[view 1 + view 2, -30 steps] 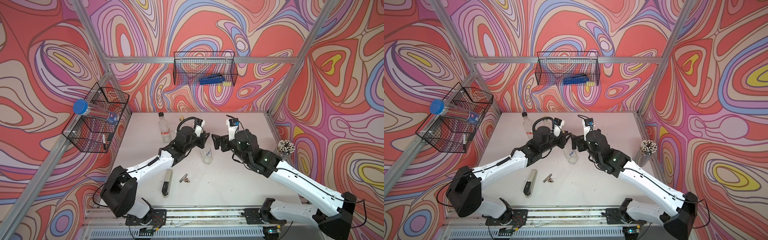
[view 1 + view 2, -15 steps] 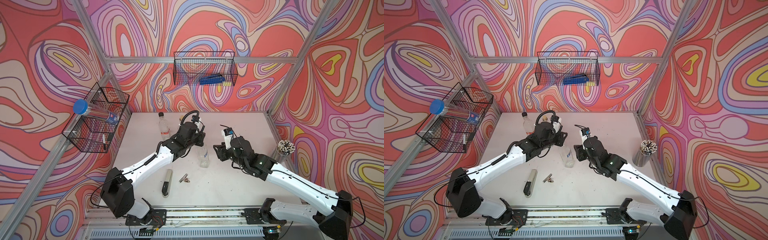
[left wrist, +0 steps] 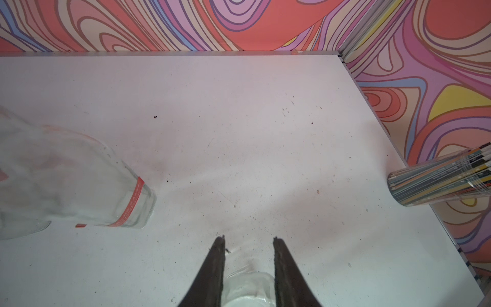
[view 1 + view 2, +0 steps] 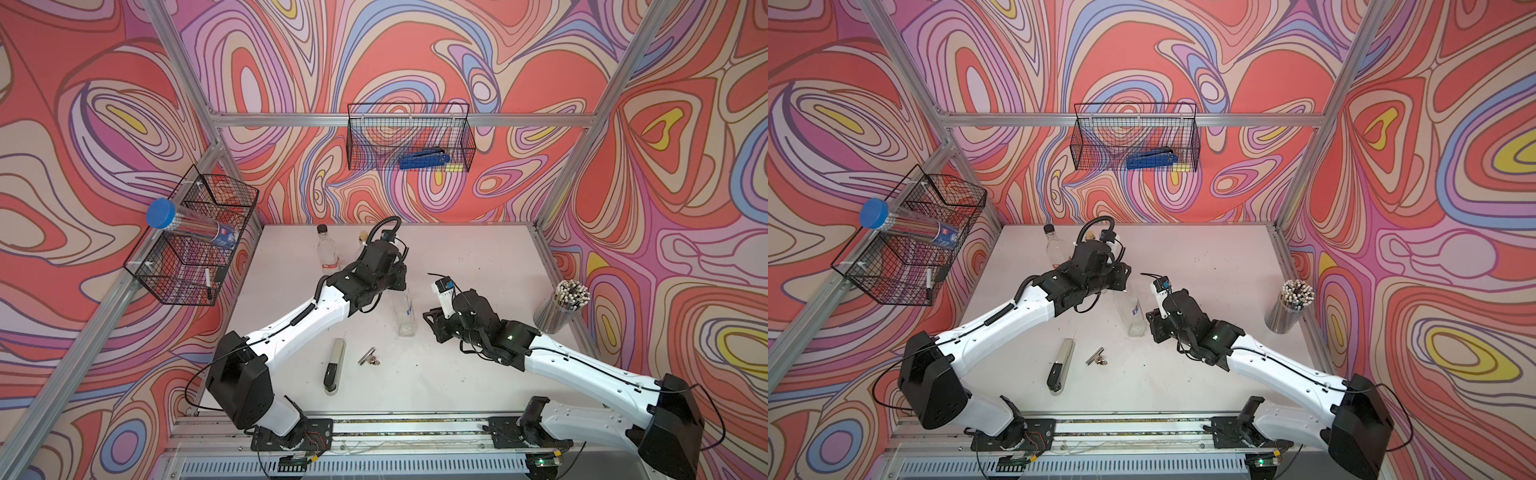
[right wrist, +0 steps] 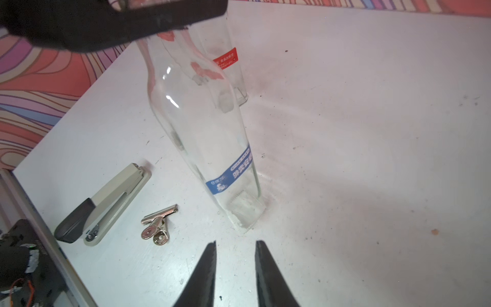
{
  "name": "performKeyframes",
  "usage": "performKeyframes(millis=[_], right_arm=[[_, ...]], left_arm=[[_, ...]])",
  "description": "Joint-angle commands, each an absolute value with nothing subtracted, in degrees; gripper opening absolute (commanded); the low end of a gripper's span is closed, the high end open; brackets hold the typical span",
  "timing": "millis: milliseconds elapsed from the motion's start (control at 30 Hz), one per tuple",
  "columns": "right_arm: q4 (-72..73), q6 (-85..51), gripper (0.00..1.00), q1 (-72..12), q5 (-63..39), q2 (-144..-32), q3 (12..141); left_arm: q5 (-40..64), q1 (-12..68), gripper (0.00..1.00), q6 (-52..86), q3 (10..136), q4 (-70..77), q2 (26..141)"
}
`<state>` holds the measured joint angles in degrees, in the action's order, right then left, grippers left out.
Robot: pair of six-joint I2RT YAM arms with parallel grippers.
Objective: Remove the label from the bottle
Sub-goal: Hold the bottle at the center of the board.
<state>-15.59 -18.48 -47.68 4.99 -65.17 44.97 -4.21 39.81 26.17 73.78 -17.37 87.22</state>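
My left tool (image 3: 248,239) was clamped on the neck of the tall clear glass bottle (image 5: 196,119), which was tilted with its base on the white surface (image 5: 372,133). Blue printed label (image 5: 229,172) intact near base. My right tool (image 5: 235,243) was empty, jaws narrowly apart, just beside the base. Step: approaching the label. Next, by my judgement: pinch an edge and peel.

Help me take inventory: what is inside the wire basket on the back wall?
Inside the wire basket lies a blue hand tool. A yellow object shows beside one end. The tool covers most of it, so it cannot be identified.
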Motion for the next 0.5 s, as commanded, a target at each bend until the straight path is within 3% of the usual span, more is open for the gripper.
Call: performKeyframes(millis=[0,467], right_arm=[[-12.77,-17.68,0.35,-49.44,5.68,-66.30,44.56],[-8.77,-17.18,0.38,-54.81,14.06,-73.41,46.67]], left_arm=[[-5.28,40.17,0.00,27.23,76.43,-20.91,88.92],[-5.80,40.16,0.00,27.42,76.82,-22.49,89.47]])
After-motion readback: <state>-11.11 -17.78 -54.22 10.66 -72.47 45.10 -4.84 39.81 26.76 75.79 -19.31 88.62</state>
